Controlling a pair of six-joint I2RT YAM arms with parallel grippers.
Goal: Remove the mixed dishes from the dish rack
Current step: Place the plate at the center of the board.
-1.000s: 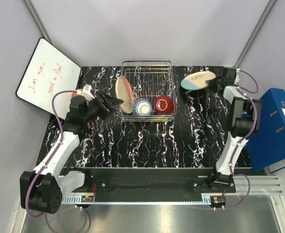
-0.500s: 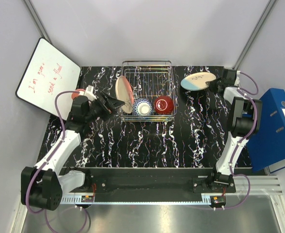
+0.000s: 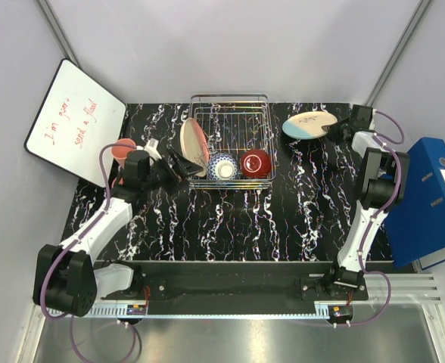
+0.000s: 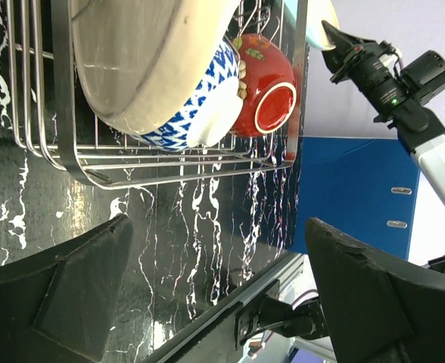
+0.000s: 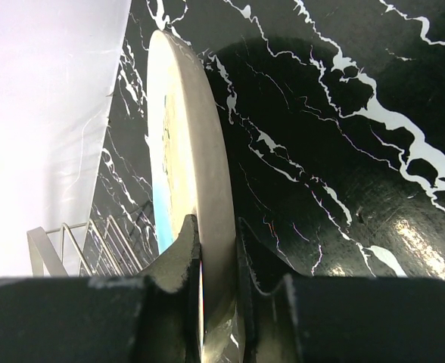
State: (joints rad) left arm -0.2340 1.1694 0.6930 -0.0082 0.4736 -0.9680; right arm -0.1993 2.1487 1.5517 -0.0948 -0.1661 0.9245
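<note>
The left gripper (image 3: 182, 164), jaws spread wide, has closed in over the past second on the pink-edged plate (image 3: 194, 144), which stands on edge at the left side of the dish rack (image 3: 230, 97). The gripper is now just beside it. Right of the rack, the right gripper (image 3: 334, 130) stays clamped on the rim of the blue-edged plate (image 3: 310, 125), already out over the table (image 3: 230, 219). The patterned bowl (image 3: 222, 166) and red bowl (image 3: 256, 161) wait in the rack, and the pink-edged plate looks next to go.

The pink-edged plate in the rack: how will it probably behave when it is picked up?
The pink-edged plate looks like rigid ceramic: probably stiff, breakable. Standing on edge beside the blue-white patterned bowl, it may tip if nudged. Its smooth rim might slip.
</note>
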